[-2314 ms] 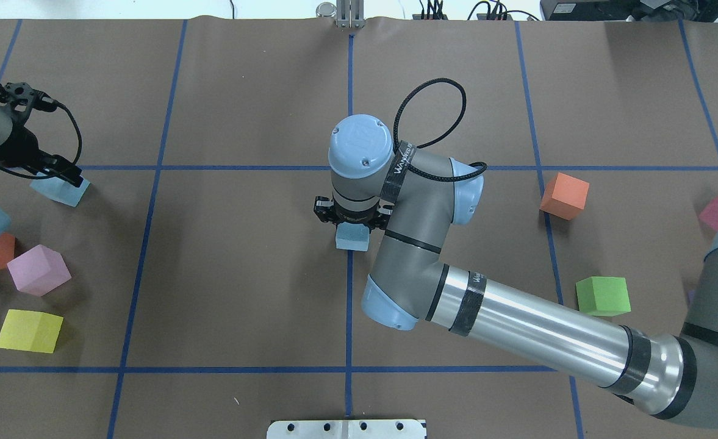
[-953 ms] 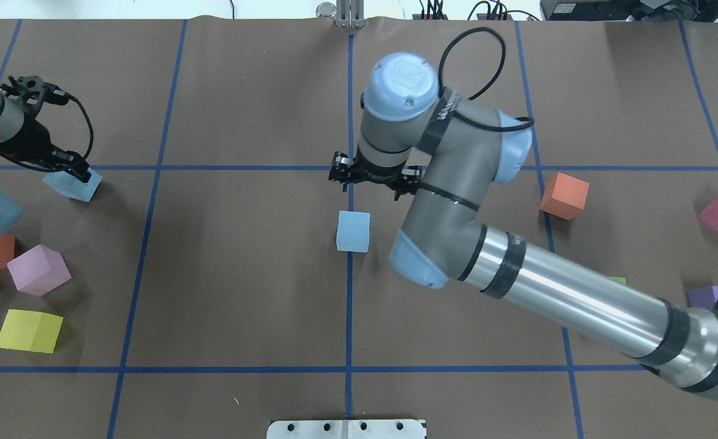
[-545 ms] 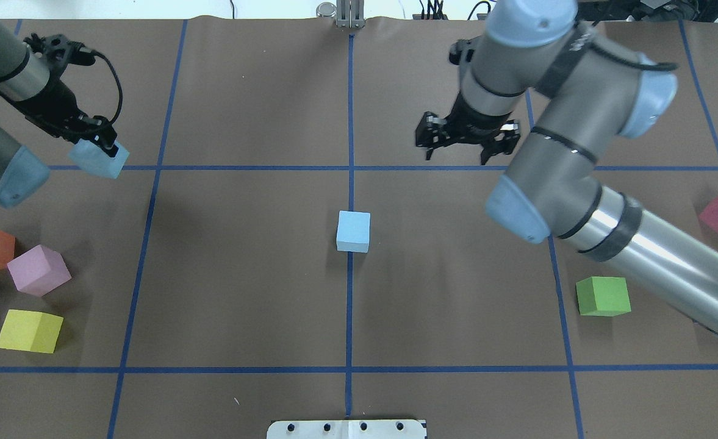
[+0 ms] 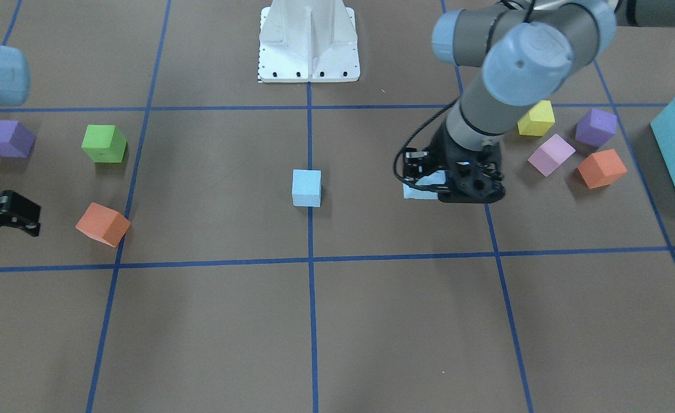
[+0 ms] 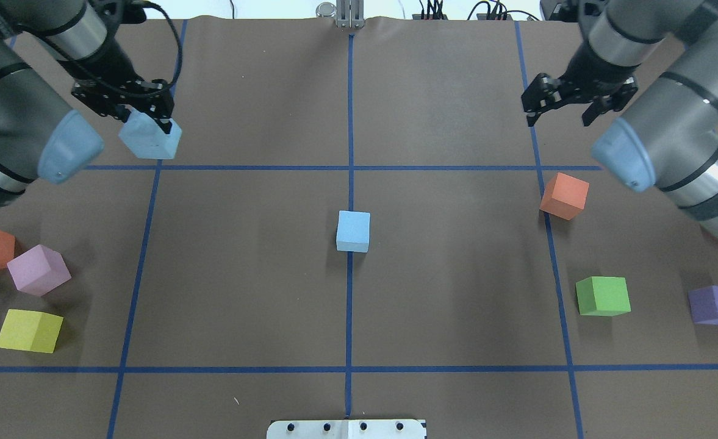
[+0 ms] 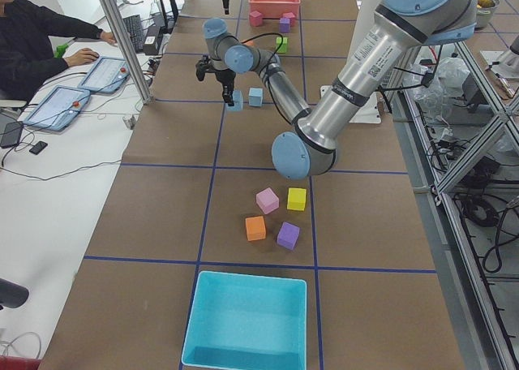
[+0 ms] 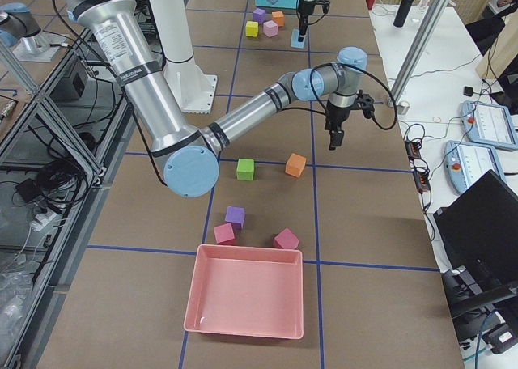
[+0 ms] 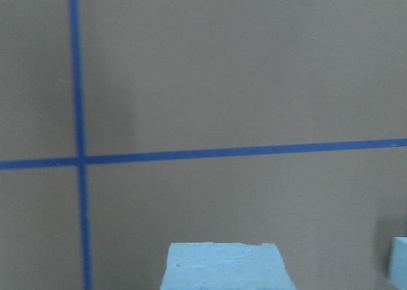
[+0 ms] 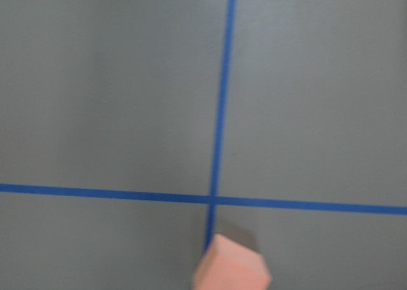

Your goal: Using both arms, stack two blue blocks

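Blue blocks: two are being counted. One blue block (image 5: 353, 230) is resting on the counter (image 5: 243, 286) on the middle grid line, between crossings. The other (image 5: 151, 141) is being pinched by the left claw (image 5: 146, 122), apparently clear of the counter and well to the left of the first. The right claw (image 5: 559, 114) is being held spread and empty at the far right, well apart from both.

Step in hand, as judged: transport of the pinched block to the stack site. The next move is calling for travel over the resting block, squaring of the faces, a gentle descent, then release.

Also being counted:
- orange cubes (image 5: 564, 195), two
- purple cubes (image 5: 717, 303), two
- pink-red cubes (image 7: 285, 239), two
- green cube (image 5: 603, 296), one
- yellow cube (image 5: 29, 330), one
- lilac cube (image 5: 38, 269), one
- turquoise bin (image 6: 247, 325), one
- pink bin (image 7: 243, 292), one
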